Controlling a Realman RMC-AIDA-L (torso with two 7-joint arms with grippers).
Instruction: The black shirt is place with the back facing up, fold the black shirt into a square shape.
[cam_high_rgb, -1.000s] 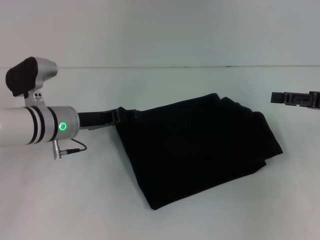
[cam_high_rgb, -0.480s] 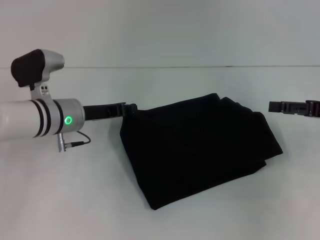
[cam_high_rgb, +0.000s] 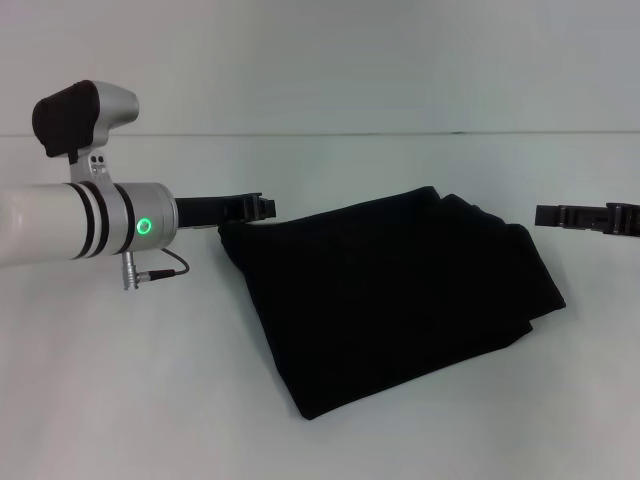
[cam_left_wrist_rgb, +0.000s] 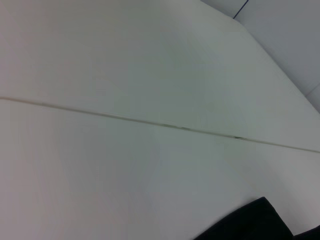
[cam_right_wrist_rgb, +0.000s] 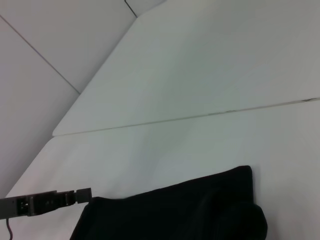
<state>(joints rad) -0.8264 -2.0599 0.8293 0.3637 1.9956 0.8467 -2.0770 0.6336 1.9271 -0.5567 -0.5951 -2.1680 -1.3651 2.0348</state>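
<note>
The black shirt (cam_high_rgb: 400, 290) lies folded into a rough slanted rectangle on the white table (cam_high_rgb: 120, 400), in the middle right of the head view. My left gripper (cam_high_rgb: 266, 207) reaches in from the left and hovers just above the shirt's back left corner, close to the fabric. Whether it touches the cloth is unclear. The right wrist view shows this gripper (cam_right_wrist_rgb: 82, 195) next to the shirt's edge (cam_right_wrist_rgb: 175, 215). My right gripper (cam_high_rgb: 542, 214) hangs in the air off the shirt's right side, apart from it. The left wrist view shows only a corner of the shirt (cam_left_wrist_rgb: 250, 227).
A seam (cam_high_rgb: 400, 134) runs across the white table behind the shirt. A thin cable (cam_high_rgb: 165, 270) hangs under my left wrist.
My left arm has risen and moved a little to the right. The shirt's back left corner, bunched at the gripper before, now lies spread further left. The right gripper sank slightly.
</note>
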